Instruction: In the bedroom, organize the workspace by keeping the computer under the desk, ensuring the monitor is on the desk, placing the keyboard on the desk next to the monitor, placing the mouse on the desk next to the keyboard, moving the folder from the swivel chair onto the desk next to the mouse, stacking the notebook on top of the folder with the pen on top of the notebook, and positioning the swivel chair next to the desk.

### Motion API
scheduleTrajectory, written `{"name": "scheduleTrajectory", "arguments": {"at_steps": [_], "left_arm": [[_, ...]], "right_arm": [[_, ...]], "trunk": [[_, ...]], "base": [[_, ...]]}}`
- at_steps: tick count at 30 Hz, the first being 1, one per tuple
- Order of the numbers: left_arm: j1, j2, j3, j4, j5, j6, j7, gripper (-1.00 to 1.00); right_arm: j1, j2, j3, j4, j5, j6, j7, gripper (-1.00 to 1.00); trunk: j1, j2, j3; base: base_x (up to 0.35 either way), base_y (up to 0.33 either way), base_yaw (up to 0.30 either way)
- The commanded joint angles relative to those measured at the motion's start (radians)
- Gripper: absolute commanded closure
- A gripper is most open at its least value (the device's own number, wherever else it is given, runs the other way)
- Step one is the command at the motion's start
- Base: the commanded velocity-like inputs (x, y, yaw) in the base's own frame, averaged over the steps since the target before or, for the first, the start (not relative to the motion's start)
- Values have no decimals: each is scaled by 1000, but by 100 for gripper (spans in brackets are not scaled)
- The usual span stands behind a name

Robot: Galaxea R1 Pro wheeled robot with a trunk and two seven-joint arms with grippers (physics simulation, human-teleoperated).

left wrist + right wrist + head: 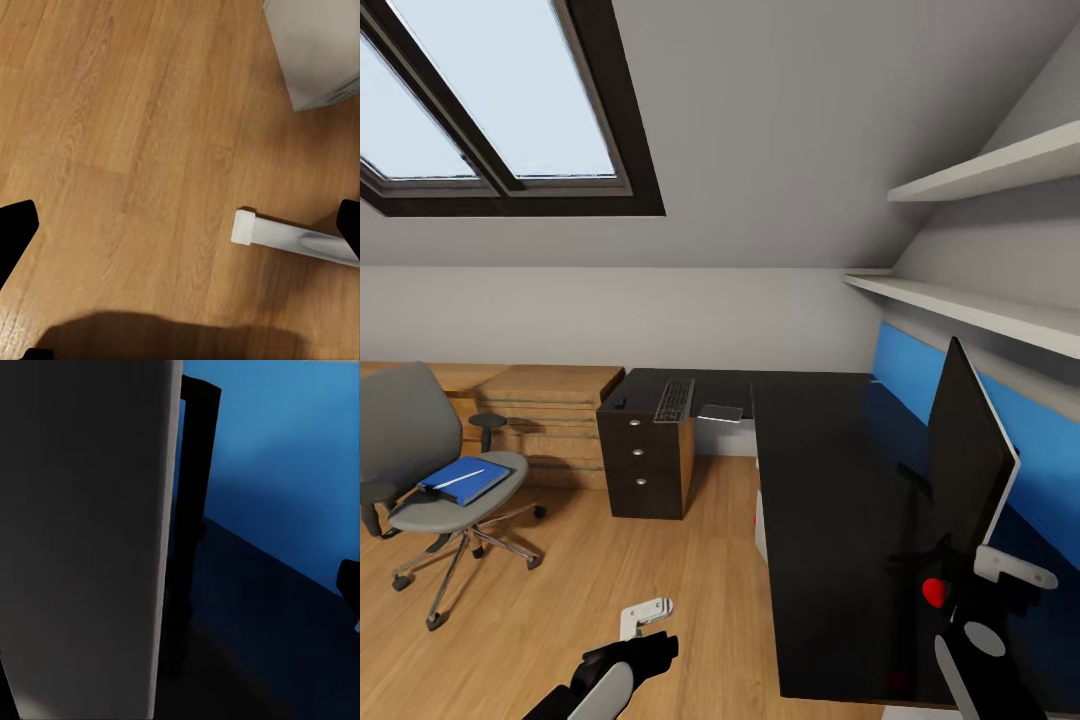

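Sloped white attic walls and a dark-framed skylight (500, 110) enclose a room with a light wood floor (560, 620). An L-shaped black-topped bench (830, 520) is seen against the blue wall panel (905, 375), with a black three-drawer unit (640, 455) at its far end. On the bench, the monitor (965, 465) is seen edge-on near the blue panel, standing upright. The keyboard (674, 400) is laid on the far wing of the bench above the drawer unit, with the small black mouse (619, 403) just beside it on the side away from the monitor, and a flat grey item (721, 412) on its other side. The swivel chair (430, 470) is placed well apart from the bench, in front of a light-wood chest (530, 410). On its seat a blue folder (464, 480) is laid, with the pen (458, 481) on top of it.

The right end effector (960, 590) is held at the monitor's near lower edge; in the right wrist view the monitor's dark screen face with its pale edge (82, 532), and the black stem (191, 510) behind it, are seen close up, and whether the fingers are clenched on it cannot be told. The left end effector (645, 615) is held low over the floor, and its dark fingertips (15, 232) are seen set wide apart with nothing between them.
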Motion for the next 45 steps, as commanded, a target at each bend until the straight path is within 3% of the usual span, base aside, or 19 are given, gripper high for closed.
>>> {"name": "scheduleTrajectory", "arguments": {"at_steps": [1, 8, 45], "left_arm": [[-1, 1, -3, -2, 6, 1, 8, -100], [-1, 6, 3, -35, 6, 2, 8, -100], [-1, 2, 5, -30, 7, 3, 8, -100]], "right_arm": [[-1, 0, 2, -2, -5, 2, -4, -100], [-1, 0, 1, 1, -5, -18, 28, -100], [-1, 0, 2, 2, -5, -20, 30, -100]], "trunk": [[0, -1, -1], [0, -1, -1], [0, -1, -1]], "base": [[0, 0, 0], [-36, 0, 0], [-92, -70, 0]]}}
